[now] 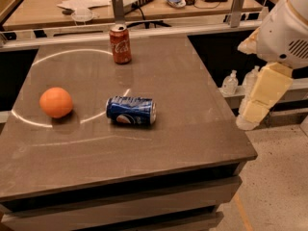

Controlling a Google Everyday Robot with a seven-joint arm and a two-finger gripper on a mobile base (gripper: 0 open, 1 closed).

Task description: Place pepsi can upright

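The pepsi can (131, 110), dark blue with a round logo, lies on its side near the middle of the dark table (159, 153), its silver top pointing right. My gripper (260, 100) shows as a cream part hanging below the white arm at the right edge of the view. It is off the table's right side, well to the right of the can and touching nothing.
A red Coca-Cola can (120, 44) stands upright at the table's back edge. An orange (56, 102) sits left of the pepsi can. Clear bottles (231, 83) stand on a low ledge at the right. A cluttered desk (144, 4) lies behind a rail.
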